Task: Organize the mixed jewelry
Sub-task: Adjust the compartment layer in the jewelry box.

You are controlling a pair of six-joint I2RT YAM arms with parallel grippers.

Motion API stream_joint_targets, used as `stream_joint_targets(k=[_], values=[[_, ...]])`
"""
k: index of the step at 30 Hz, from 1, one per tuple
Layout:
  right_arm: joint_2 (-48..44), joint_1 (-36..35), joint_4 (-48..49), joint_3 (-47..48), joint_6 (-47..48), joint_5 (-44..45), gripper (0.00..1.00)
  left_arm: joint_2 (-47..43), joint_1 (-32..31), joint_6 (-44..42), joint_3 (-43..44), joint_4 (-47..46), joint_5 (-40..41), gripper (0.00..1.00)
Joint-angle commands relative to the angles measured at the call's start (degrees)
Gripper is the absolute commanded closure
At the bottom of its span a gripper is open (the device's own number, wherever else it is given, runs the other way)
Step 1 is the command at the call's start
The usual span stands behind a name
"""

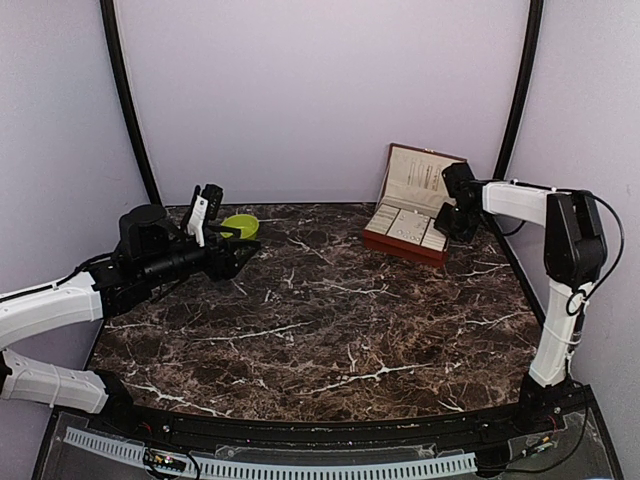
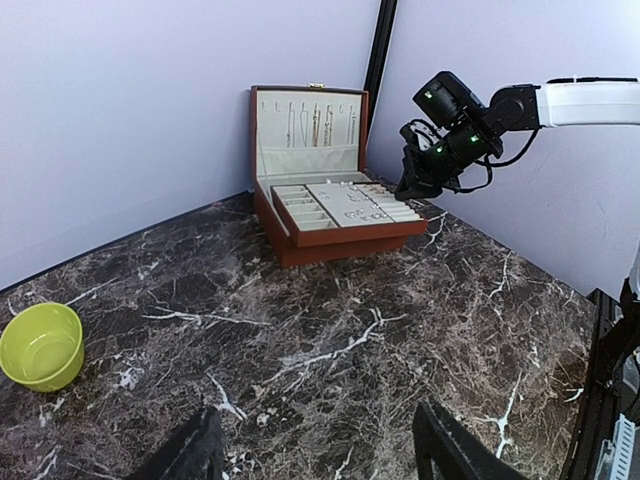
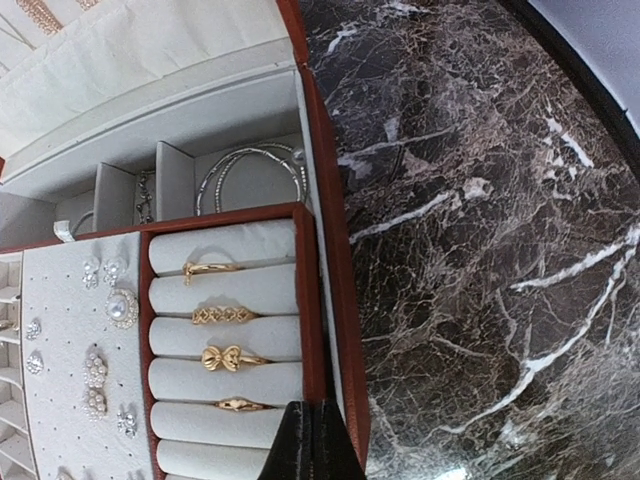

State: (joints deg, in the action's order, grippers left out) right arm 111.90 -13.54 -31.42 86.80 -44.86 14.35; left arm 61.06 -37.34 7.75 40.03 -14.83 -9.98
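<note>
The jewelry lies in an open brown jewelry box [image 1: 405,228] at the back right. In the right wrist view, several gold rings [image 3: 222,315] sit in the cream ring rolls, thin silvery bangles [image 3: 250,175] lie in a back compartment, and pearl and crystal studs [image 3: 110,310] dot the pad. Fine chains [image 2: 310,125] hang in the lid. My right gripper [image 3: 312,430] is shut with nothing seen between its fingers, over the box's right edge [image 3: 335,300]. My left gripper [image 2: 320,460] hangs open and empty above the marble, close to the lime-green bowl [image 1: 240,225].
The bowl [image 2: 42,345] looks empty and stands at the back left of the dark marble table [image 1: 320,320]. Purple walls close in the back and both sides. The right arm [image 2: 470,130] reaches over the box from the right.
</note>
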Motion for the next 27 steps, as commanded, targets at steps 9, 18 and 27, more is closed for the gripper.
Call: stream_joint_targets(k=[9,18,27], values=[[2.2,3.9,-5.1,6.5,6.8,6.2,1.0,-1.3,0.3,0.0,0.5,0.0,0.5,0.33],[3.1,4.0,-0.9,6.2,7.0,6.5,1.0,-1.1,0.3,0.0,0.5,0.0,0.6,0.33],[5.2,4.3,1.0,8.7,8.1,7.2,1.0,-1.2,0.3,0.0,0.5,0.0,0.6,0.33]])
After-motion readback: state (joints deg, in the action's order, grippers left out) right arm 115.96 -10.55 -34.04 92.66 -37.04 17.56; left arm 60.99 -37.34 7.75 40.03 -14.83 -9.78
